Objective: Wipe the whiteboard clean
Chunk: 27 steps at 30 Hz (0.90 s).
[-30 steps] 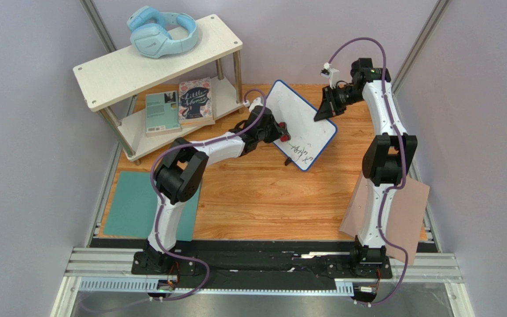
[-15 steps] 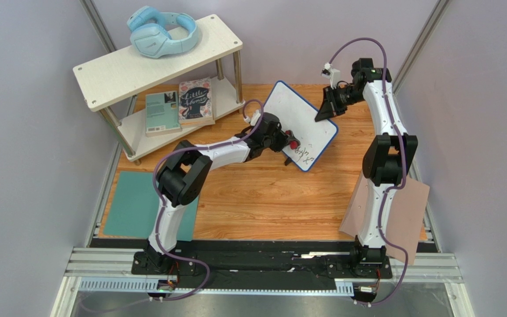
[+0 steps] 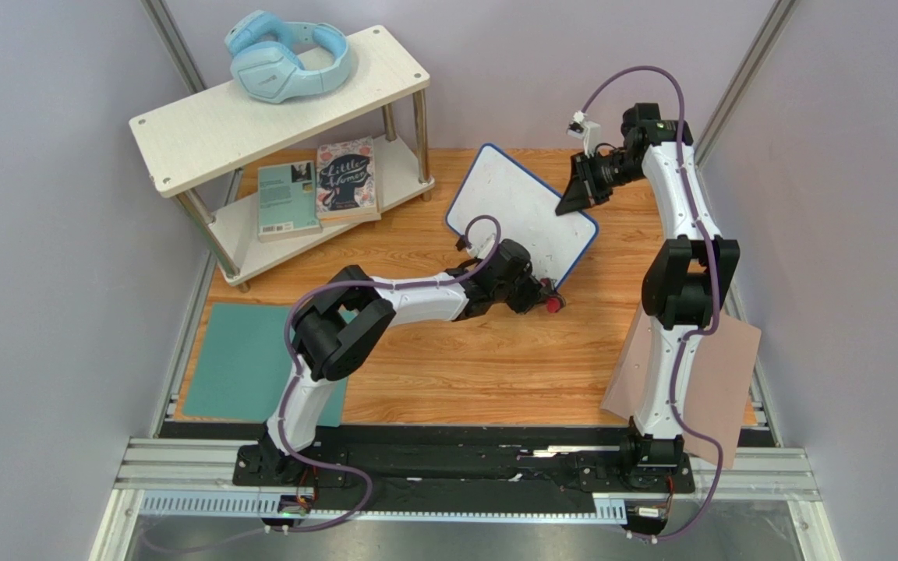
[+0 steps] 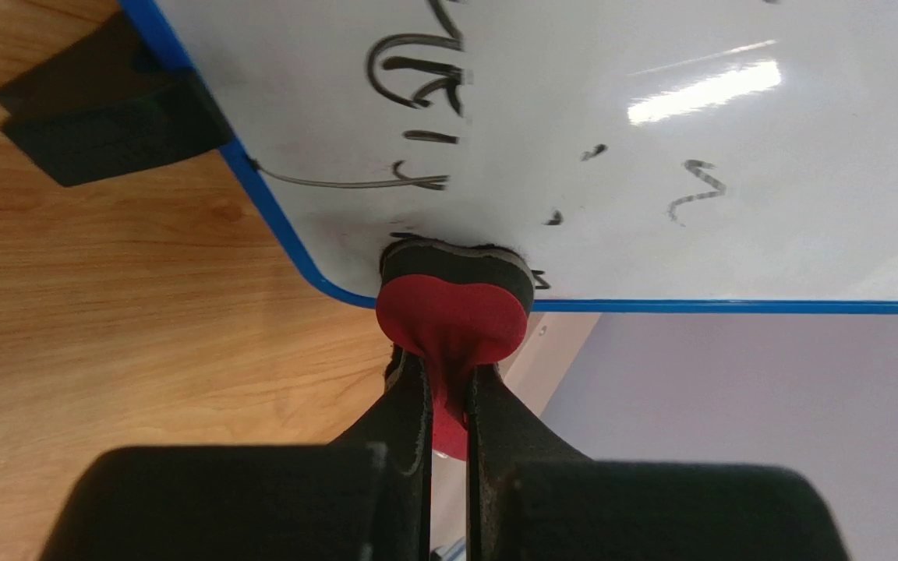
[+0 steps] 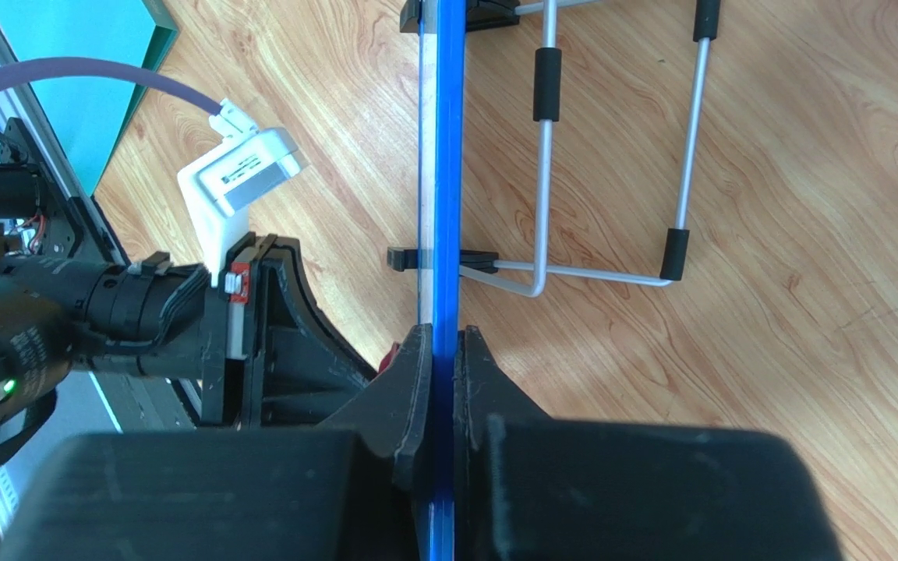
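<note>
Left wrist view: only partly wiped. Leaves black scribbles near the blue rim of the whiteboard (image 4: 700,140), plus stray flecks mid-face. Pinches the red eraser (image 4: 454,310) in the closed left gripper (image 4: 448,392), felt pad touching the board's lower corner. Clamps the board's edge in the closed right gripper (image 5: 442,351), steadying it. Props the board tilted on a wire stand (image 5: 606,275), far centre of the wooden table (image 3: 465,351). Judged roughly midway; needs more passes over the scribbles. Versus a second ago: swept the left arm from mid-face down to the lower corner, shifted the board's outline somewhat, kept the right grip where it was.
</note>
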{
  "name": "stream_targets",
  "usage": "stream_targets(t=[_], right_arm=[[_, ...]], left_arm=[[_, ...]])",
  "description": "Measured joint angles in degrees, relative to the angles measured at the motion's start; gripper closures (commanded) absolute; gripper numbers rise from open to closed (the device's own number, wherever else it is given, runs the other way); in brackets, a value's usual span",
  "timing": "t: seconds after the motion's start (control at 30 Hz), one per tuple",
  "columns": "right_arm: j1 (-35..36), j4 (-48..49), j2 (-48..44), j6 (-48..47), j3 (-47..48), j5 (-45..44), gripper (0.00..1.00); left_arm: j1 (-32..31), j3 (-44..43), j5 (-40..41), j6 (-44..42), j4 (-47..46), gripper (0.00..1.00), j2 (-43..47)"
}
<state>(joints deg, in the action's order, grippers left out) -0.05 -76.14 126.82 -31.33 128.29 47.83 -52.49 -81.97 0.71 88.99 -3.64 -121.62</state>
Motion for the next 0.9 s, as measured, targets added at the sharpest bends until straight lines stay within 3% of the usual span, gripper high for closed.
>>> stream_targets(t=[0.3, 0.47, 0.9], right_arm=[[0.4, 0.9, 0.0, -0.5, 0.0, 0.7, 1.00], [0.4, 0.9, 0.0, -0.5, 0.0, 0.7, 1.00], [0.4, 1.3, 0.1, 0.3, 0.3, -1.1, 1.00]], left_arm=[[5.3, 3.9, -0.3, -4.3, -1.3, 1.00, 1.4], [7.7, 4.3, 3.7, -8.0, -3.2, 1.00, 2.3], [12.9, 1.2, 4.5, -10.0, -4.6, 1.00, 0.4]])
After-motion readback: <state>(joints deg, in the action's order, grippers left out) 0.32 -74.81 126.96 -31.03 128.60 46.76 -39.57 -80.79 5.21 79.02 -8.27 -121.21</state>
